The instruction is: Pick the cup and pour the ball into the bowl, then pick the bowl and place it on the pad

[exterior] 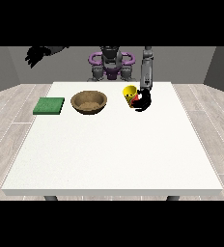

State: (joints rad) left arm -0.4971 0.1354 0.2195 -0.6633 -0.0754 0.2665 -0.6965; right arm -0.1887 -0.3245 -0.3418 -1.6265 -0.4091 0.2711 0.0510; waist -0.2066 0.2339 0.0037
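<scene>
I have the hand at the view's right (143, 100) down on the table, right against the yellow cup (129, 94), which leans over just beside it on the side toward the bowl (89, 102). The black fingers look wrapped around the cup's lower part, though they are small here and I cannot tell how completely they close. A bit of red shows low on the cup where the hand meets it; whether that is the ball or a marking I cannot say. I judge the cup as light and stiff, probably smooth-walled, so I want my hold on its middle, below the rim and clear of the mouth, so the pour stays open. The ball should roll freely, so I plan a slow tilt. The bowl sits further out from this hand, beyond the cup, well apart, and looks wooden, rigid and heavier; its rim is where I would take it later. The green pad (49, 105) lies past the bowl, flat on the white table (114, 154). The other hand (36, 54) hangs raised off the table's far corner, fingers curled, holding nothing.
</scene>
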